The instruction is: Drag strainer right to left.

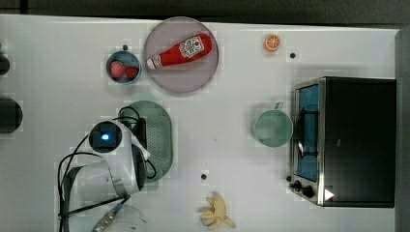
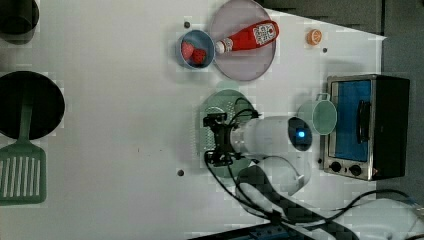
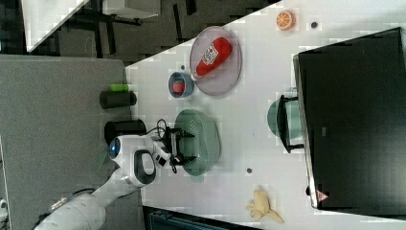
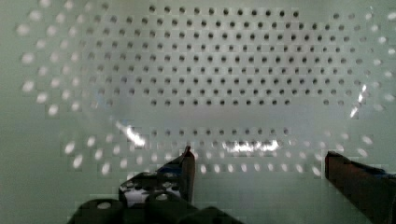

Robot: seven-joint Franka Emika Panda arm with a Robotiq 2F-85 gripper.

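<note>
The strainer (image 1: pixel 163 140), a muted green oblong colander with a dotted bottom, lies left of centre in the top view, below the plate. My gripper (image 2: pixel 213 140) points straight down into it and is open, its two dark fingertips spread wide apart. In the wrist view the gripper (image 4: pixel 258 156) hovers just over the strainer's perforated floor (image 4: pixel 210 70), with nothing between the fingers. The right view shows the gripper (image 3: pixel 186 146) over the strainer (image 3: pixel 205 139) near its rim on the arm's side. In the top view the arm covers the strainer's left part.
A pinkish plate (image 1: pixel 164 77) holds a ketchup bottle (image 1: pixel 181 50), beside a blue bowl of strawberries (image 1: pixel 124 69). A pale green cup (image 1: pixel 273 128) stands by the toaster oven (image 1: pixel 345 140). A banana (image 1: pixel 216 211), an orange slice (image 1: pixel 272 42), a green spatula (image 2: pixel 20 167).
</note>
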